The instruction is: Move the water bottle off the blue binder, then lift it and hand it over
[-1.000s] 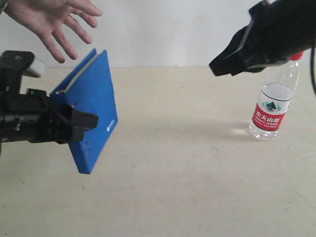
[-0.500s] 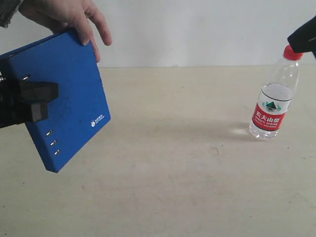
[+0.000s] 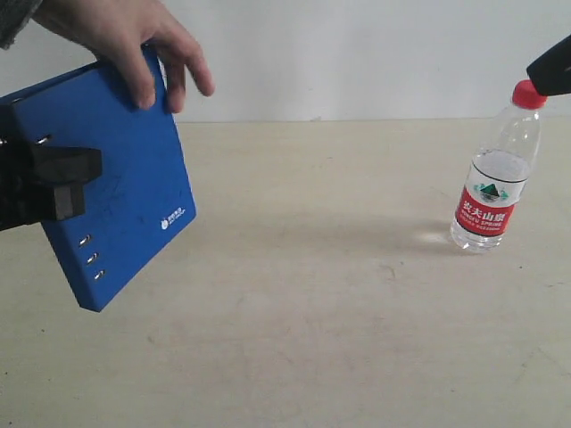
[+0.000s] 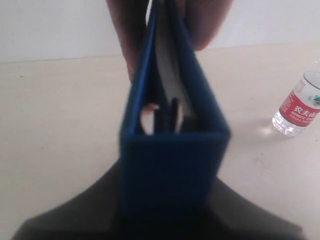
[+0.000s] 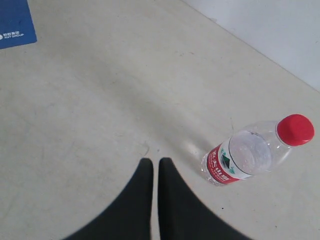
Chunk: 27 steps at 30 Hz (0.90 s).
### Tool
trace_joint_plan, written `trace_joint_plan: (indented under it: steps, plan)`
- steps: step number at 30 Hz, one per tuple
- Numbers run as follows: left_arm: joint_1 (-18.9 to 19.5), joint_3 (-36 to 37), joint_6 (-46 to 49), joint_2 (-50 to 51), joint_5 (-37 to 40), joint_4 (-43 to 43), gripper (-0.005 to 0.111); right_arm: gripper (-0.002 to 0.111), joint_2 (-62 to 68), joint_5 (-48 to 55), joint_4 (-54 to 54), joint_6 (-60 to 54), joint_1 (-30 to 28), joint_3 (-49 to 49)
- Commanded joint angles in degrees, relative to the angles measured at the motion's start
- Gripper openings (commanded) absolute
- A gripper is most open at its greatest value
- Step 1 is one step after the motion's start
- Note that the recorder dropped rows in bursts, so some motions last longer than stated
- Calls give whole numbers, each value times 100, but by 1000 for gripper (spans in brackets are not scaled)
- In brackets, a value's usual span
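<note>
clamping the spine edge of the blue binder, the left tool holds it tilted in the air above the desk, while a person's hand grips its upper edge. something pale shows between the covers, too blurred to name. the water bottle stands upright on the desk, well apart from the binder, red cap on; how much water it holds i cannot tell. the right tool, fingers pressed together on nothing, hangs near the bottle.
</note>
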Motion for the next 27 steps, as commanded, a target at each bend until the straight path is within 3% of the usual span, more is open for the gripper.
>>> trace_joint_plan:
  steps: [1,4,7,17,20,24,26,27]
  plan:
    - [-17,4,-13,-29,-1,-12,35,0,-30,12,-22,46,6,-16]
    - [-17,4,-13,-29,-1,-12,56,0,-30,12,-22,46,6,-16]
    - [-17,4,-13,-29,-1,-12,67,0,-30,12,-22,46,6,-16]
    - [-17,4,-13,-29,-31,-12,66,0,-30,12,-22,72,6,-16]
    - [-17,90,-13,-29,-436,-12,54,0,-30,12,-22,72,6,-16]
    - [7,243,-13,234,-1414,-12,11,0,-30,12,-12,72,6,-16]
    - [7,243,-33,507,-1744,687,8,0,-30,12,-12,114,6,-16]
    - [7,220,-258,843,-2054,1803,7,0,-30,2,-12,179,6,-16]
